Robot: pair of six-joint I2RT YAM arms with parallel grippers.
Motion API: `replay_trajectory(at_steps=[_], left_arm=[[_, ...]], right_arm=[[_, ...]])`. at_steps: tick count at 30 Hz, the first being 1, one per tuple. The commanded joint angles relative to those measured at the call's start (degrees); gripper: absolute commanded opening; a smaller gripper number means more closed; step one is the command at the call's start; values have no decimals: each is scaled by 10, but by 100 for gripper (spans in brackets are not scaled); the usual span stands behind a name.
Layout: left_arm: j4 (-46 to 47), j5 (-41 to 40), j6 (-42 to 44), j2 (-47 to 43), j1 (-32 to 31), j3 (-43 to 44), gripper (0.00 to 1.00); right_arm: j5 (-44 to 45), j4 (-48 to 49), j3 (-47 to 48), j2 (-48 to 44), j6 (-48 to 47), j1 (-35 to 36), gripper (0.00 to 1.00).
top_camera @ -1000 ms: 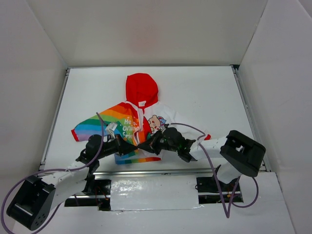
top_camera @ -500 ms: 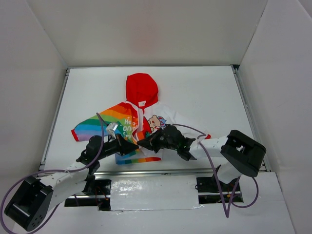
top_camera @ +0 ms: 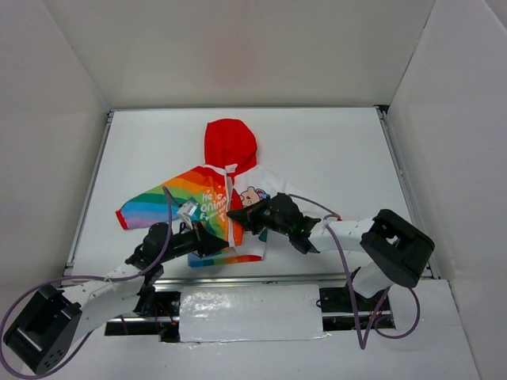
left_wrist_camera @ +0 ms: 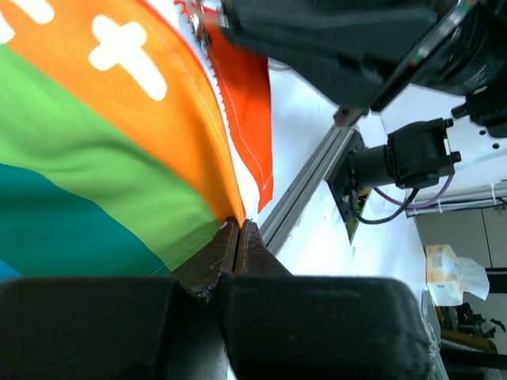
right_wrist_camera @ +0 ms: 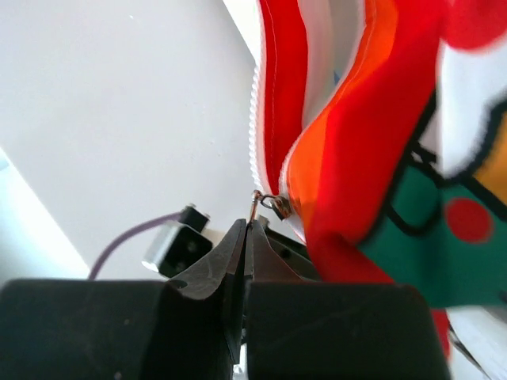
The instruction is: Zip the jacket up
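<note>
The jacket (top_camera: 215,199) lies on the table, red hood (top_camera: 230,144) away from me, rainbow half on the left, white cartoon-print half on the right. My left gripper (top_camera: 224,244) is shut on the jacket's bottom hem corner, pinching orange and green cloth (left_wrist_camera: 190,170) in the left wrist view. My right gripper (top_camera: 240,217) is shut on the metal zipper pull (right_wrist_camera: 259,202), which hangs at the white zipper teeth (right_wrist_camera: 255,111). The lower front is closed below the pull; the upper front above it is in plain view.
A metal rail (top_camera: 245,279) runs along the table's near edge. White walls enclose the table (top_camera: 333,150) on three sides. My right arm's purple cable (top_camera: 337,241) loops over the jacket's right sleeve.
My right gripper has moved up the jacket's front toward the hood with the zipper pull in it. My left gripper has stayed at the hem.
</note>
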Motion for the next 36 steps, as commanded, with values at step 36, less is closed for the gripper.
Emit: replay_trajectory(at_steps=[36], left_arm=[[-91, -83, 15, 30, -63, -4, 27]], right_arm=[[-249, -277, 793, 357, -388, -306, 0]])
